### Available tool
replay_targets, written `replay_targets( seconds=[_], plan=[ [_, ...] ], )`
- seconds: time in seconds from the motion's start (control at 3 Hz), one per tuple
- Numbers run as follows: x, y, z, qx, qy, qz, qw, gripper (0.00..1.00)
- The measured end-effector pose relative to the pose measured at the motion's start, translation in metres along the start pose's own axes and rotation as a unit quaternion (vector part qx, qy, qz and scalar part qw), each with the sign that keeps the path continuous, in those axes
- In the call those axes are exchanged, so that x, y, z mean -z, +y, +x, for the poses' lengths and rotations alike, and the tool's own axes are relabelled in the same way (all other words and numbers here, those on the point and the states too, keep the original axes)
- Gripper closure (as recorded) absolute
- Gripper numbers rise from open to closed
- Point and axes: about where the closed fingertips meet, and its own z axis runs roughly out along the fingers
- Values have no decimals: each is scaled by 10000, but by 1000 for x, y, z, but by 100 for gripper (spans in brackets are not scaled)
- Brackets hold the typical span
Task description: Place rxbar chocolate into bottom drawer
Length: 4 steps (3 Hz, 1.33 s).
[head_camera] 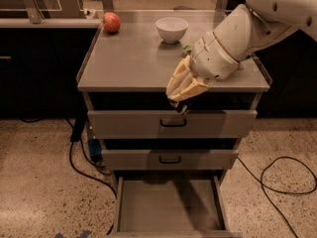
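My gripper (181, 99) hangs over the front edge of the grey cabinet top (133, 58), right of centre and just above the top drawer. Its cream fingers (184, 86) are shut on a small dark object, the rxbar chocolate (179, 107), of which only the end pokes out below them. The bottom drawer (168, 207) is pulled open below, a wide shallow grey tray with nothing in it. The gripper is well above it and a little to the right of its middle.
A red apple (111, 22) and a white bowl (172, 29) stand at the back of the cabinet top. A bit of a green bag (187, 48) shows behind my arm. The two upper drawers (171, 124) are closed. Black cables (277, 177) lie on the floor at both sides.
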Motion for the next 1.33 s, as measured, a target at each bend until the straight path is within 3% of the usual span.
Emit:
replay_targets(
  seconds=[0.67,1.0,1.33],
  plan=[
    [-13,12,8,-120,-97,6,9999,100],
    [-35,30,23,-316,-293,-32,9991,100],
    [-61,45,40,-274,-465,-31,9985,100]
  ],
)
